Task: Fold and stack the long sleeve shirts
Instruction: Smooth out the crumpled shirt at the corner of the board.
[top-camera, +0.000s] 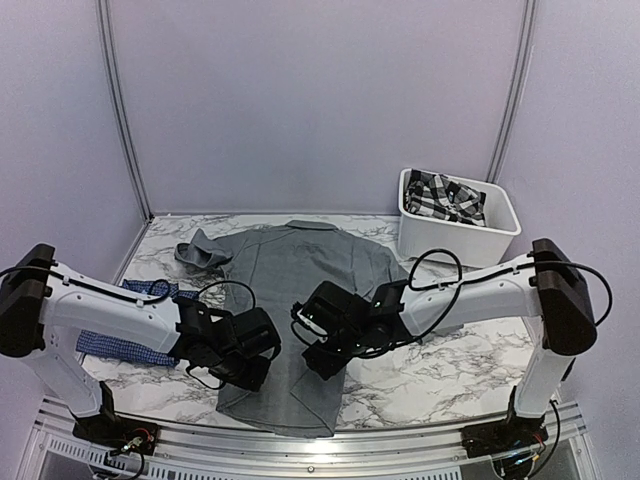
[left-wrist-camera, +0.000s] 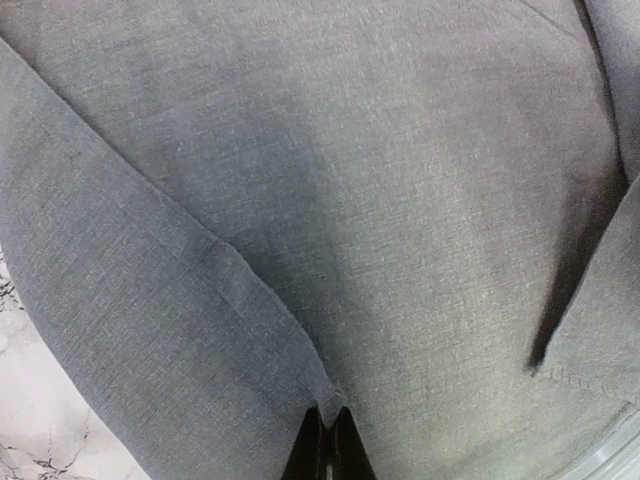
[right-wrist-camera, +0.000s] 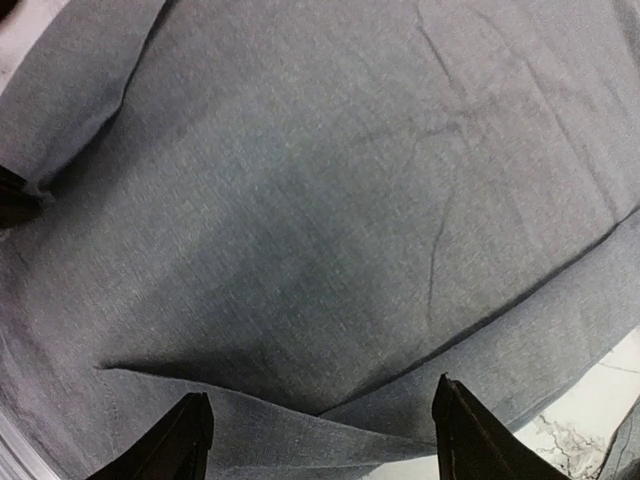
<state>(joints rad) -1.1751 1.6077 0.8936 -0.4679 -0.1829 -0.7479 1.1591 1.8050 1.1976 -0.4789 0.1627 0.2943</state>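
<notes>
Two shirts lie on the marble table (top-camera: 440, 372) in the top view. The grey shirt (top-camera: 300, 270) is spread flat in the middle, collar toward the back, one sleeve bunched at its rear left. The blue check shirt (top-camera: 120, 345) is folded flat at the left edge, partly under the left arm. One white bin (top-camera: 450, 243) stands at the right rear with a black-and-white plaid cloth (top-camera: 445, 195) in it. Two arms reach inward. The left gripper (top-camera: 262, 362) and right gripper (top-camera: 318, 358) are both low over the lower half of the grey shirt, near each other.

One pair of fingers shows in the left wrist view. The left gripper (left-wrist-camera: 328, 452) is clenched, its tips pressed together on the grey shirt (left-wrist-camera: 400, 200), where a folded edge of cloth runs down into them. A strip of table (left-wrist-camera: 40, 425) shows at the lower left.

One pair of fingers shows in the right wrist view too. The right gripper (right-wrist-camera: 325, 435) is released, its fingers (right-wrist-camera: 190, 440) set wide apart, holding nothing. A folded edge of the grey shirt (right-wrist-camera: 330, 200) lies between them. The cloth is plain and fine-woven, with a few soft creases. A corner of table (right-wrist-camera: 590, 420) shows at the lower right.
</notes>
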